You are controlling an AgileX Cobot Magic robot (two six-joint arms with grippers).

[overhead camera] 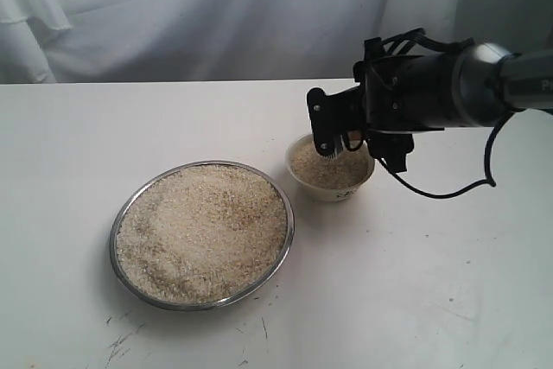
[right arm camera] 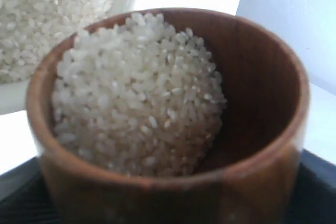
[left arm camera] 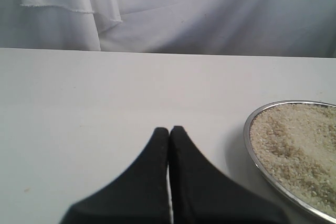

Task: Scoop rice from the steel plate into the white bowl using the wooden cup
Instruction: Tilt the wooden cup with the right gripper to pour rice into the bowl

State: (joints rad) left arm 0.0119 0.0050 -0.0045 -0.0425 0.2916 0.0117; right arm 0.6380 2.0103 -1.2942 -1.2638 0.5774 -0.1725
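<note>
my right gripper (overhead camera: 339,137) pinches the wooden cup (right arm camera: 262,87) of rice (right arm camera: 136,98) above the white bowl (overhead camera: 333,189); my left gripper (left arm camera: 169,132) is pressed together.

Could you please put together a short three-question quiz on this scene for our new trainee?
1. True or false: the glossy reddish-brown wooden cup holds off-white rice grains.
2. The left tool is: A) open, B) shut, C) gripping a cup?
3. Which is wider, the shiny round steel plate or the small cream-white ceramic bowl?
Key: 1 true; 2 B; 3 the steel plate.
</note>
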